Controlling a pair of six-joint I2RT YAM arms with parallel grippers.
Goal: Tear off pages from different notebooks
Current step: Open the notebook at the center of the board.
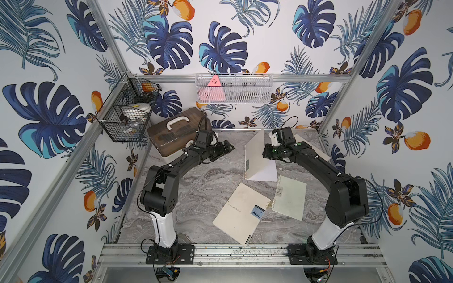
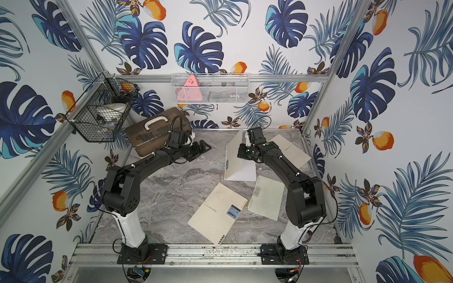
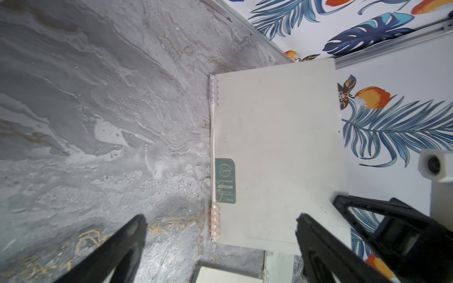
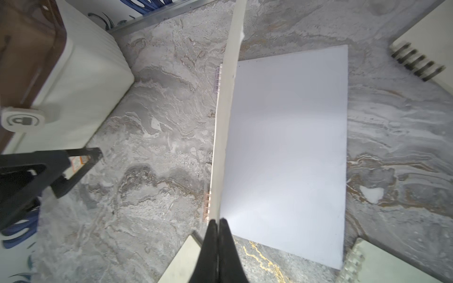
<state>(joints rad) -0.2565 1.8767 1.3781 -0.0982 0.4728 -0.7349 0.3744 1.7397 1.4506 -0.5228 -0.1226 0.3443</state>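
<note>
While the small notebook (image 1: pixel 255 152) lay at about one o'clock on the table (image 1: pixel 196 191), its labelled cover (image 3: pixel 274 147) was held nearly upright, pinched at its free edge by the clenched right jaws. A bare white page (image 4: pixel 286 147) lay exposed flat at three o'clock of the cover. The left jaws were spread wide and released, near the cover at its nine o'clock but apart from it. Since nothing pinned the notebook down, it could be dragged or lifted whole. The thin cover could also slip free and fall over the page, or be torn at the coil instead.
</note>
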